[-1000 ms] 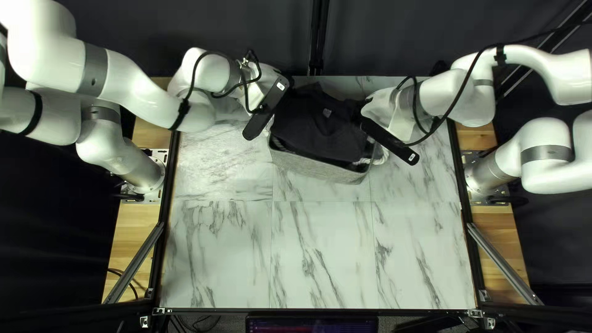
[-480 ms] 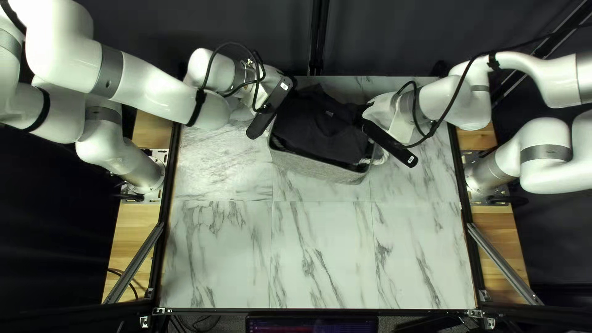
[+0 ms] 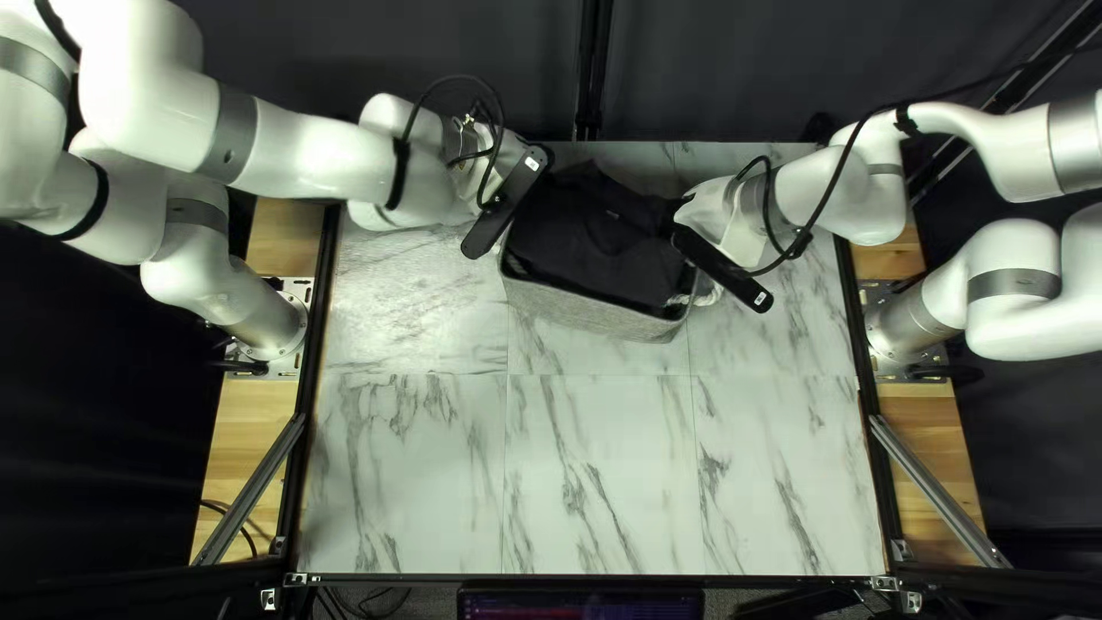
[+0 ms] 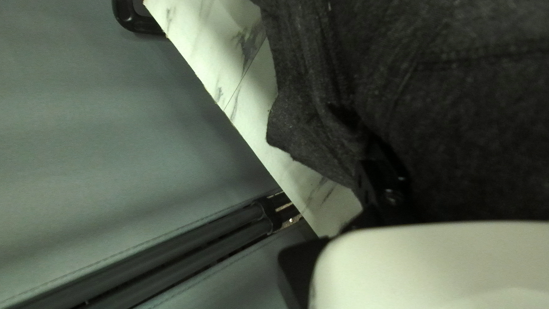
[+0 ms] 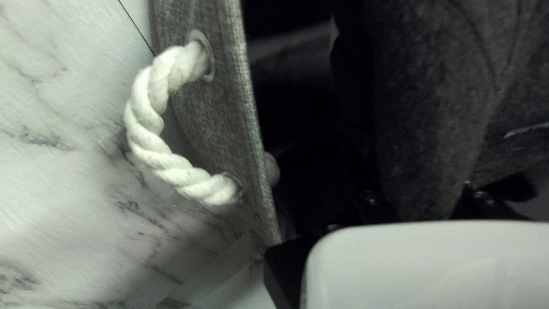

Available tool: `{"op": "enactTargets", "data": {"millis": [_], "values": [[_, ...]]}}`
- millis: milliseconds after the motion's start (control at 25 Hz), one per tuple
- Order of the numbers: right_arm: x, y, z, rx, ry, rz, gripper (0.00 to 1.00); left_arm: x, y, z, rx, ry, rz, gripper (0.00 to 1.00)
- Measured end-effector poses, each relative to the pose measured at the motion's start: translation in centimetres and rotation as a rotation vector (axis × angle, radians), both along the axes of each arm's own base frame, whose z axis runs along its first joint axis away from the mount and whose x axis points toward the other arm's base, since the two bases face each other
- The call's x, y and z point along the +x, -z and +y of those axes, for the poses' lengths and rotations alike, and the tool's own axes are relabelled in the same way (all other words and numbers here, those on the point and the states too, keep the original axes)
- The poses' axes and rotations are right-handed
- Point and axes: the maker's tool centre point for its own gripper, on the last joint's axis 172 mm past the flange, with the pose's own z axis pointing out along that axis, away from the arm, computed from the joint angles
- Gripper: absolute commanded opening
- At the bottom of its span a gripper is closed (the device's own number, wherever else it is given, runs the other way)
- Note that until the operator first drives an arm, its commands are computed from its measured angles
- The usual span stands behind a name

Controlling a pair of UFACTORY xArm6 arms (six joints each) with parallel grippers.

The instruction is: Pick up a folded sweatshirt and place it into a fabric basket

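The left gripper (image 3: 496,167) is in the upper middle of the top left view, at the left end of the soft black sweatshirt (image 3: 597,247); I cannot tell whether it is parted or closed, as dark cloth hides its tips. The right gripper (image 3: 704,209) is at the sweatshirt's right end, and there too I cannot tell, since its tips are lost in the dark folds.

The sweatshirt lies between the two grippers, over the opening of the grey woven fabric basket (image 3: 591,316), in the upper centre of the top left view. A dark strip of the basket's inside shows between the cloth and the near rim. In the left wrist view, a loose edge of the cloth juts out ahead of the gripper, over the table.

The thick white rope handle (image 5: 146,114) curves out from the basket's end wall, beside the right gripper in its wrist view. The basket is near the far edge of the white, grey-veined marble-look table (image 3: 597,459), with the dark curtain (image 3: 459,46) behind it.
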Motion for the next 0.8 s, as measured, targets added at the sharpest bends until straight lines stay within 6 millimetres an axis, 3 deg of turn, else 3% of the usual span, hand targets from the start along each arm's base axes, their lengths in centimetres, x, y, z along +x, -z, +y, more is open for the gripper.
{"op": "enactTargets", "data": {"millis": [360,800], "values": [[0.1,0.7,0.0,0.007,0.002,0.002,0.0,0.6,-0.8,-1.8,0.03,0.027,0.008,1.0],[0.4,1.1,0.0,0.009,0.024,-0.004,0.0,-1.3,-4.1,-0.3,0.058,0.022,-0.01,1.0]]}}
